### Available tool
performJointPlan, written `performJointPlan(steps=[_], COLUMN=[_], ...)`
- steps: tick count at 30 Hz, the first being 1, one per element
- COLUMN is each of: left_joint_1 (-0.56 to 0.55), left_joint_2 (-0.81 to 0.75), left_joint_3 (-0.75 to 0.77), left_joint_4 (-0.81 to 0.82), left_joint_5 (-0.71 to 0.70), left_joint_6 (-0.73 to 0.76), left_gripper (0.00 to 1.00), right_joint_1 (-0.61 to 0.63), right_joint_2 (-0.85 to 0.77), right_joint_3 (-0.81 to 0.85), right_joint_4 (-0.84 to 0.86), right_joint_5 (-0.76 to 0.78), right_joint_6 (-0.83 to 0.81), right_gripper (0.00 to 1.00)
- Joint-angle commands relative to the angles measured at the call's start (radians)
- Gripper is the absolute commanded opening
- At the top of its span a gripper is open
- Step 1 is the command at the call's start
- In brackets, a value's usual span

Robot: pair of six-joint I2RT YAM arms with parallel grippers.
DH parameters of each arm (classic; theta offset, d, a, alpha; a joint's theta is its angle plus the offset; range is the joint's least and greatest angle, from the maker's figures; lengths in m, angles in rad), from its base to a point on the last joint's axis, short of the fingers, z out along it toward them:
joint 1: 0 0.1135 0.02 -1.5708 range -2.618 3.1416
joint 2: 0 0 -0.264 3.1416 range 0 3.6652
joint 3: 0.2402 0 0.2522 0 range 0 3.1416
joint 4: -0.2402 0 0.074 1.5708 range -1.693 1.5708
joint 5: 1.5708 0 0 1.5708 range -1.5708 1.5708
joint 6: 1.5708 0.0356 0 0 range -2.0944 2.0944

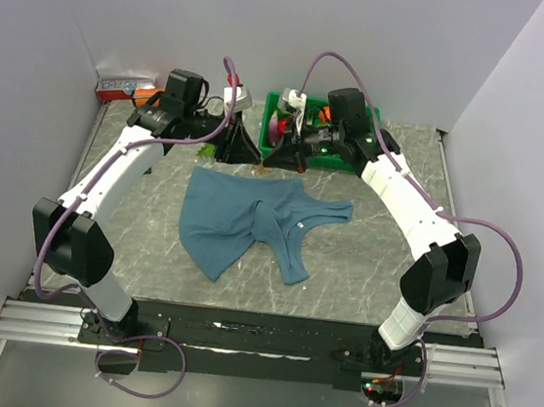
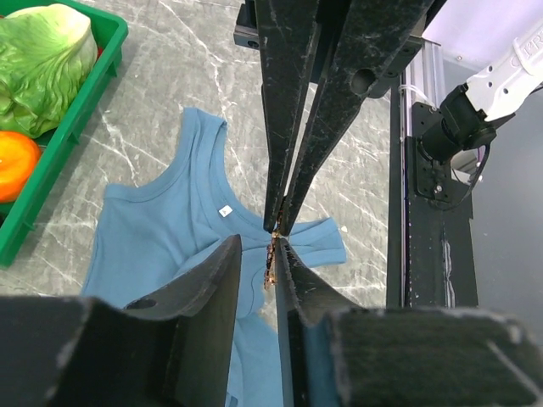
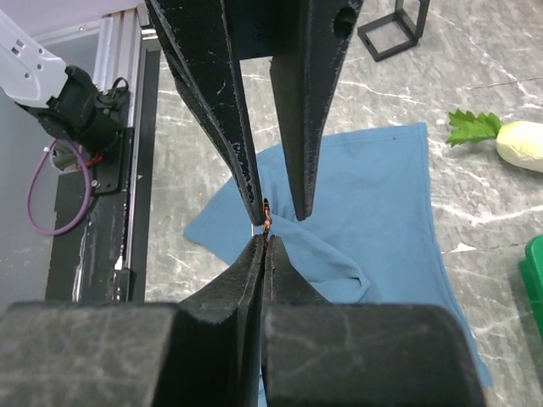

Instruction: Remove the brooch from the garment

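The brooch (image 3: 266, 217), a tiny reddish-golden pin, is pinched at the tips of my right gripper (image 3: 265, 240), which is shut on it. My left gripper (image 2: 254, 253) faces it tip to tip and stands open. Its fingers sit on either side of the brooch (image 2: 271, 263), which lies against the right-hand finger (image 2: 293, 280). In the top view both grippers (image 1: 249, 162) (image 1: 267, 164) meet over the far edge of the teal garment (image 1: 250, 221). The garment (image 2: 161, 229) lies spread on the table below, white neck label up. The brooch looks lifted clear of the cloth.
A green bin (image 1: 306, 119) at the back holds a lettuce (image 2: 42, 64) and an orange item (image 2: 13, 165). A white radish with green leaves (image 3: 517, 144) and a small black stand (image 3: 399, 25) sit on the marble table. A red and white box (image 1: 123, 85) is at the back left.
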Motion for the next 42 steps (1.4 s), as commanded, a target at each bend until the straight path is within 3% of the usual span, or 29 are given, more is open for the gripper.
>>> performJointPlan(steps=[1, 6, 10, 14, 20, 21, 24, 26, 29, 37, 42], left_joint_1=[-0.003, -0.007, -0.007, -0.007, -0.002, 0.0, 0.007, 0.013, 0.035, 0.239, 0.328], left_joint_2=[0.008, 0.026, 0.031, 0.026, 0.014, 0.013, 0.005, 0.002, -0.01, 0.04, 0.079], left_joint_3=[0.044, 0.062, 0.067, 0.064, 0.061, 0.056, 0.05, 0.047, 0.038, 0.148, 0.151], left_joint_4=[-0.002, -0.023, -0.023, -0.023, -0.055, -0.056, -0.075, -0.092, -0.12, -0.446, -0.474], left_joint_5=[0.024, 0.03, 0.035, 0.009, -0.045, -0.047, -0.062, -0.074, -0.118, -0.396, -0.618], left_joint_6=[0.03, 0.045, 0.045, 0.042, 0.071, 0.067, 0.084, 0.094, 0.114, 0.424, 0.584], left_gripper=[0.25, 0.17, 0.01, 0.01, 0.01, 0.01, 0.01, 0.01, 0.01, 0.01, 0.01], right_joint_1=[-0.001, -0.001, -0.001, -0.004, -0.014, -0.019, -0.042, -0.057, -0.096, -0.153, -0.154], right_joint_2=[0.003, 0.008, 0.013, 0.02, 0.002, -0.003, -0.023, -0.039, -0.064, -0.191, -0.3], right_joint_3=[0.028, 0.026, 0.026, 0.025, 0.007, 0.004, -0.004, -0.007, -0.029, -0.245, -0.386], right_joint_4=[0.054, 0.065, 0.074, 0.085, 0.097, 0.111, 0.132, 0.137, 0.132, 0.127, 0.131], right_joint_5=[-0.011, 0.0, 0.015, 0.027, 0.061, 0.065, 0.069, 0.087, 0.139, 0.466, 0.484], right_joint_6=[0.02, 0.03, 0.041, 0.066, 0.098, 0.112, 0.158, 0.178, 0.193, 0.17, 0.127], right_gripper=[0.0, 0.0, 0.0, 0.0, 0.36, 0.54, 0.77, 0.82, 1.0, 1.0, 1.0])
